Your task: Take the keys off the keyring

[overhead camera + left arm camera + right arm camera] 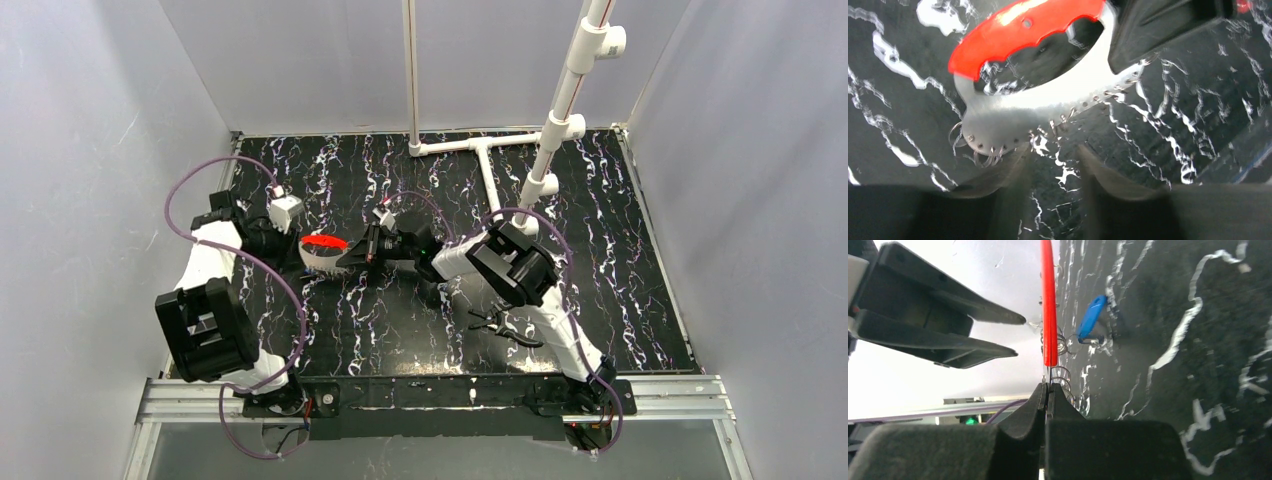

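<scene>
right gripper (1047, 390): clamping closed on keyring (1049, 305) edge
left gripper (1053, 160): hovering beside keyring, slightly parted, holding nothing
blue key (1091, 317): sitting beside keyring

place: robot lab test cell, going by my remote feeds; not a home or a shop
table (620, 300): black top with white marbling; I use it as my landmark
walls (90, 150): plain grey panels boxing the table in at left, back and right
arms: left arm (215, 255) and right arm (555, 325), bolted at the table's near edge
rail (660, 395): bare aluminium extrusion along the table's near edge
pipe frame (455, 146): white plastic tubing at the table's far edge
cables (213, 160): purple loops over the table's left side
</scene>
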